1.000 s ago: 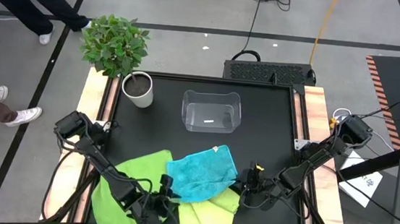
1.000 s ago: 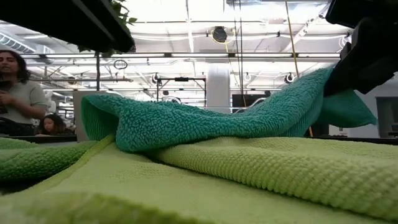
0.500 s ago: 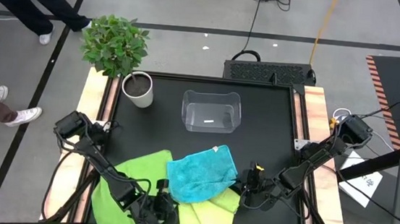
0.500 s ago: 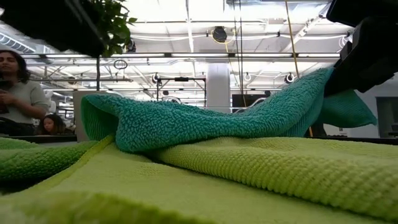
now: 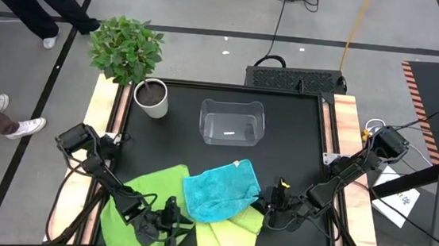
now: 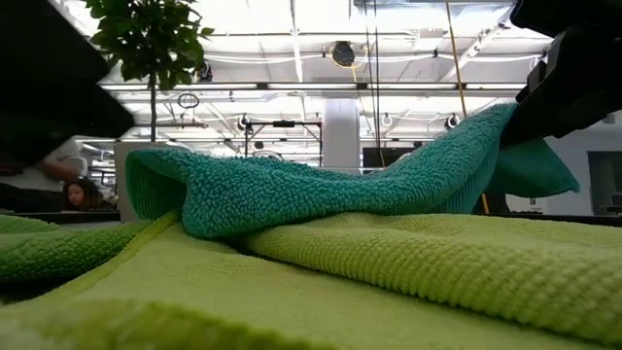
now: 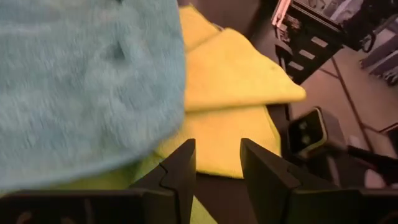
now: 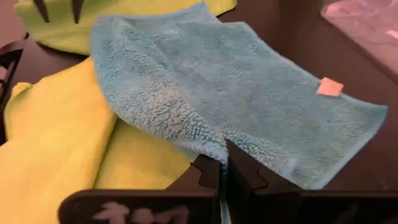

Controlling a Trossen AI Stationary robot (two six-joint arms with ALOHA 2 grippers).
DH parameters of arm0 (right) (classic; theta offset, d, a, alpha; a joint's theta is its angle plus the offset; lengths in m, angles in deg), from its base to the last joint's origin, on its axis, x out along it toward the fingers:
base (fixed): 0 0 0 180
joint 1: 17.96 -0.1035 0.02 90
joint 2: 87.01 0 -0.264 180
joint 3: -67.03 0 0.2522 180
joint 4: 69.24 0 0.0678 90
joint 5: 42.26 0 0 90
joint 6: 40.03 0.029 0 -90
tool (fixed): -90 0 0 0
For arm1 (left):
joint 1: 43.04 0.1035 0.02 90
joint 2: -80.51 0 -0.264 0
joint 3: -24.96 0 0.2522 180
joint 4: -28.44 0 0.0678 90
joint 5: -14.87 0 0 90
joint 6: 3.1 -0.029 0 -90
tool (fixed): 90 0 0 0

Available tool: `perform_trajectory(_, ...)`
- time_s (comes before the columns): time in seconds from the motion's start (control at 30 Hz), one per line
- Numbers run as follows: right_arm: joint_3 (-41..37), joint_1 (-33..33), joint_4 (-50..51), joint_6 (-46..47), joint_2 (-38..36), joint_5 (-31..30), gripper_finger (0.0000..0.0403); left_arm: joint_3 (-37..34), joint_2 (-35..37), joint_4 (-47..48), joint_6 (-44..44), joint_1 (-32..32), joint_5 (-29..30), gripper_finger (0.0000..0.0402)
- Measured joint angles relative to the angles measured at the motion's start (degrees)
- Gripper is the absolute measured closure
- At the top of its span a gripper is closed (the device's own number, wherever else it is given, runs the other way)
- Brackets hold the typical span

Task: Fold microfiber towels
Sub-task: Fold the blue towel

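Right gripper [image 8: 225,167] pinched tight on the near-right edge of the turquoise blue towel [image 5: 220,190], holding that corner lifted off the table [image 5: 298,138], just right of the pile. Left gripper [image 7: 214,163] hovering over the near-left part of the pile, above the bright green towel [image 5: 146,192], fingers apart with nothing between them. Looks like the start of a fold on the blue cloth, with one corner secured and the other not yet taken. Best done by bringing the left gripper to the matching near-left edge of the blue towel, catching only the top layer and none of the green beneath, then lifting both corners level and carrying them toward the far edge so the cloth doubles over squarely. Worth keeping the pull gentle, since the pale yellow-green towel [image 5: 230,231] lies directly under the blue one and could drag along. Blue towel thick and fluffy, rumpled rather than flat, sagging between its raised corner and the heap, a small tag on its far-right corner. Both green cloths flatter, with a finer ribbed weave, overlapping at the near edge of the table. Clear plastic bin [image 5: 231,122] well apart, toward the far side.
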Motion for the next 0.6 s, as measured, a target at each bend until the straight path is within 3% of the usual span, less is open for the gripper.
perform_trajectory(0.3,0.00,0.00,-0.09,-1.31,0.00,-0.45,0.0403,0.00,-1.18,0.50,6.82,0.14,2.58,0.0273)
perform_trajectory(0.6,-0.02,0.76,-1.80,-4.33,-0.79,-1.50,0.0403,-0.04,-6.14,-4.64,4.22,3.14,0.96,0.0273)
